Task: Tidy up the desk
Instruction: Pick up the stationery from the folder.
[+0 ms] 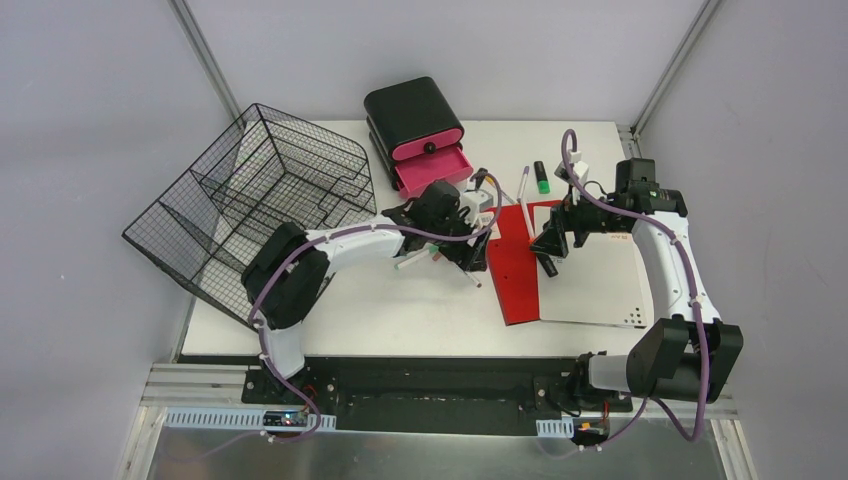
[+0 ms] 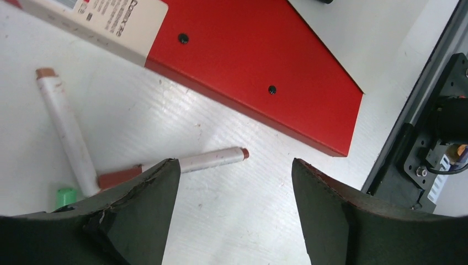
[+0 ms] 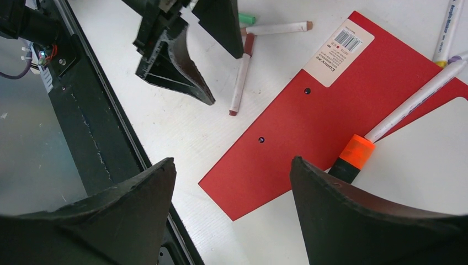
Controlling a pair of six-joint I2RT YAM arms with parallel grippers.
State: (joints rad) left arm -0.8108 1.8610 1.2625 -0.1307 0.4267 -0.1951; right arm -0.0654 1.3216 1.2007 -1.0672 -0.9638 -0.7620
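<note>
Tabletop spread beneath both arms, wire basket set at left edge. Left claw held apart, nothing gripped, above white marker. Right claw held apart, nothing gripped, over red folder.

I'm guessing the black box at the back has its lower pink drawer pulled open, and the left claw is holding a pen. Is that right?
Not quite. The left gripper holds nothing: the left wrist view shows it open, with the pen lying loose on the desk. The rest stands: the box at the back does have its lower pink drawer pulled open.
</note>
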